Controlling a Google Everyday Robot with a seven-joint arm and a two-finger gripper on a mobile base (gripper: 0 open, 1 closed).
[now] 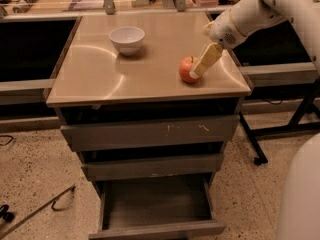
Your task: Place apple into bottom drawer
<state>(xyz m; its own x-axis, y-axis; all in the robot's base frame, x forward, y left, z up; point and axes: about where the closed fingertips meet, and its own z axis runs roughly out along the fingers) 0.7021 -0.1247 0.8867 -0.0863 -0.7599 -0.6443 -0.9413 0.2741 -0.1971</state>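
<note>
The red-orange apple (187,69) sits on the cabinet top (100,79), right of centre near the front edge. My gripper (199,70) reaches down from the upper right on the white arm, and its tan fingers (207,60) lie against the apple's right side, partly covering it. The bottom drawer (155,229) is pulled out below, a shallow grey tray with nothing in it.
A white bowl (127,39) stands on the cabinet top at the back left. The scratched upper drawer front (150,132) and the middle drawer front (152,166) are shut. A black table frame and leg (250,139) stand to the right. A rod (40,211) lies on the floor at left.
</note>
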